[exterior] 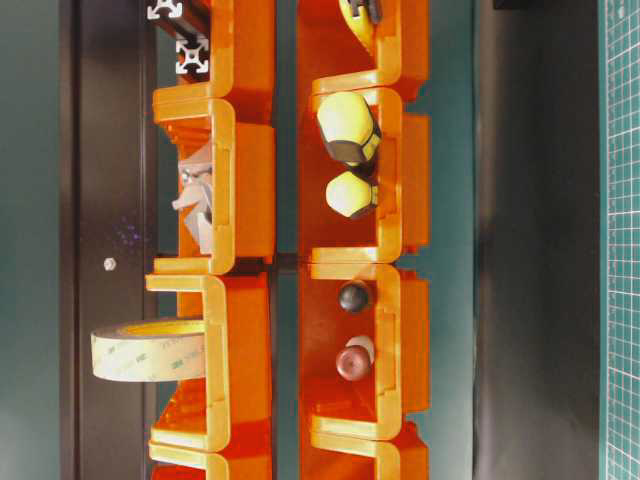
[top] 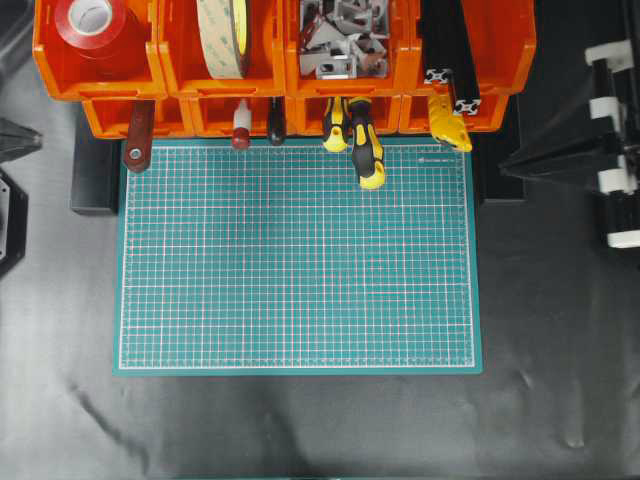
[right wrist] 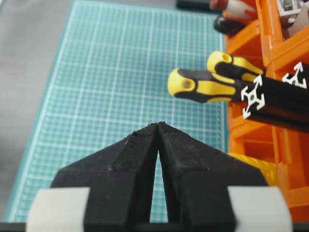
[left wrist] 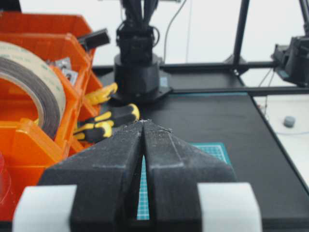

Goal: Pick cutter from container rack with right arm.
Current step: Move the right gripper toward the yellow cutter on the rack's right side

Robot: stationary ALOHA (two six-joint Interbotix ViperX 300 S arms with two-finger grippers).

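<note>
Right tool pinched closed and empty, yellow cutter slanting out of orange container rack

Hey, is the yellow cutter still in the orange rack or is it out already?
In. The cutter sticks out of the lower right bin of the container rack, and the right gripper has shut, empty jaws.

You're at a robotics lab workbench: orange container rack of tape rolls, screwdrivers and aluminium extrusions, green cutting mat, black frame posts.
</note>
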